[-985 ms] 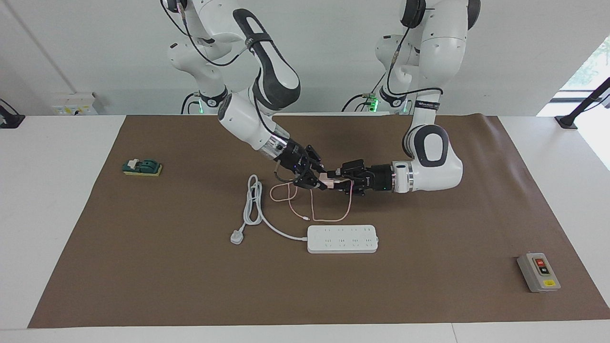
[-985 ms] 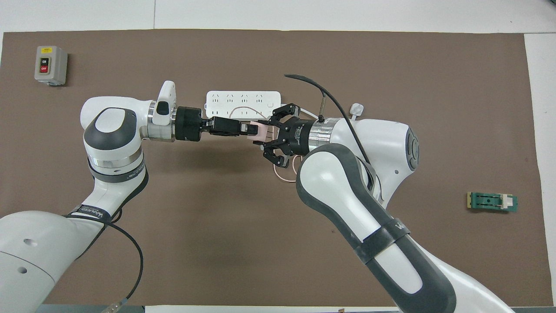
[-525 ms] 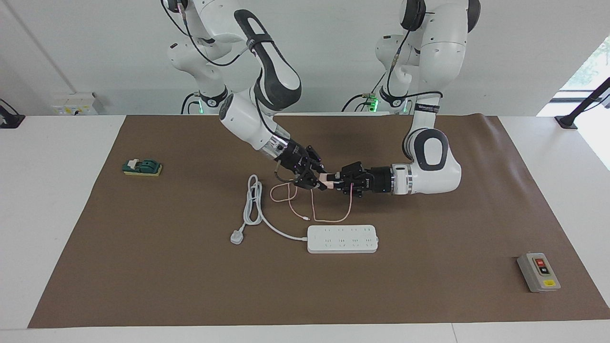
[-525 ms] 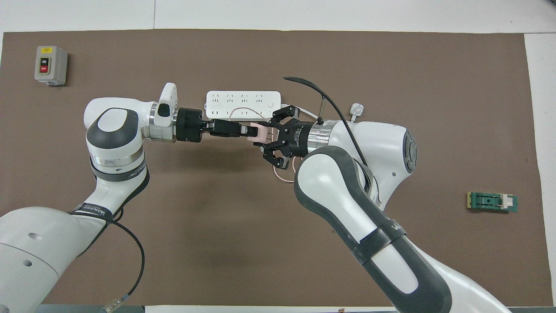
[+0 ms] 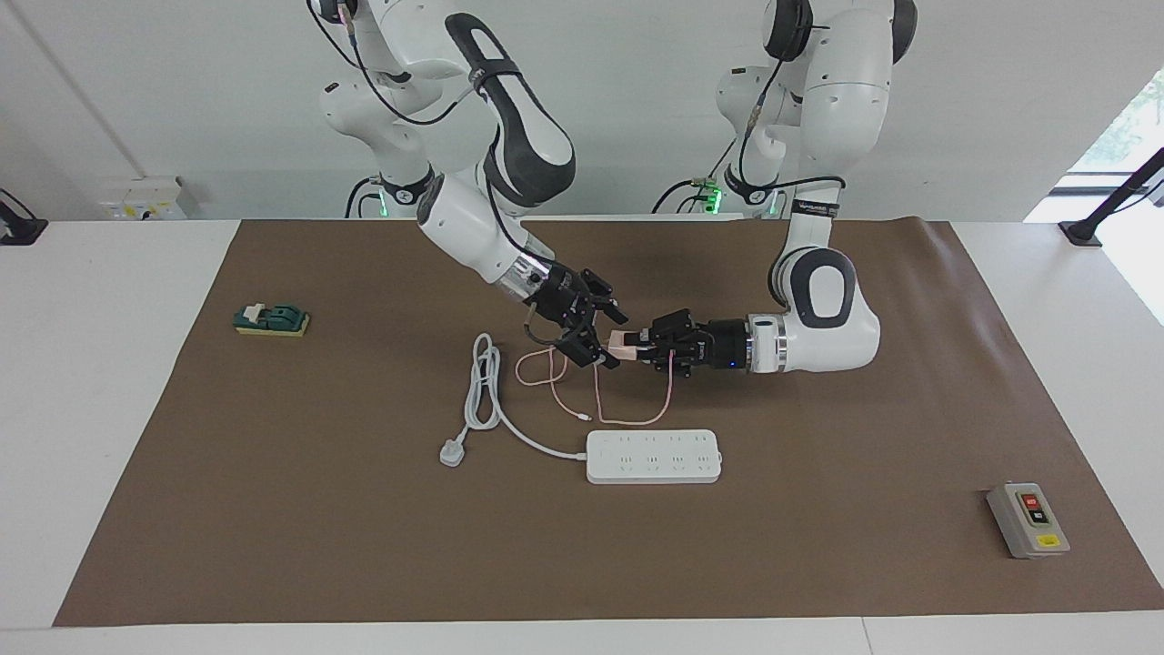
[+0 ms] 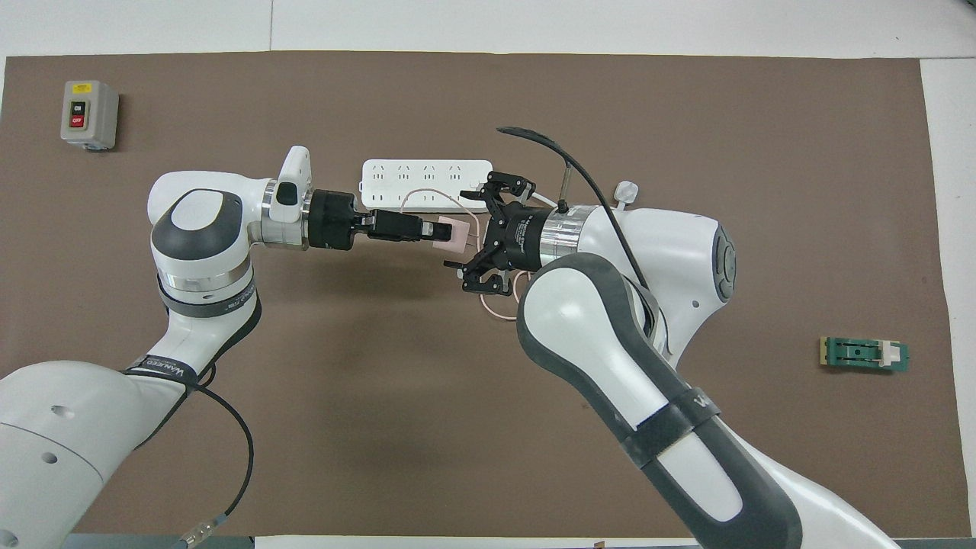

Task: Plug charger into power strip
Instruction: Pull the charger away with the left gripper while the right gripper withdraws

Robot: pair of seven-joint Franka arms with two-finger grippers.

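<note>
Left hand gripping charger in air, nearer robots than strip; right hand gaping beside it (holding nothing). Plugging not yet begun.

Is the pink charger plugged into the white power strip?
No, the charger is up in the air in the left hand, apart from the power strip.

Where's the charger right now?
The charger is up in the air, shut in the left pincer, above the mat between its pink cable loop and the open right pincer.
</note>
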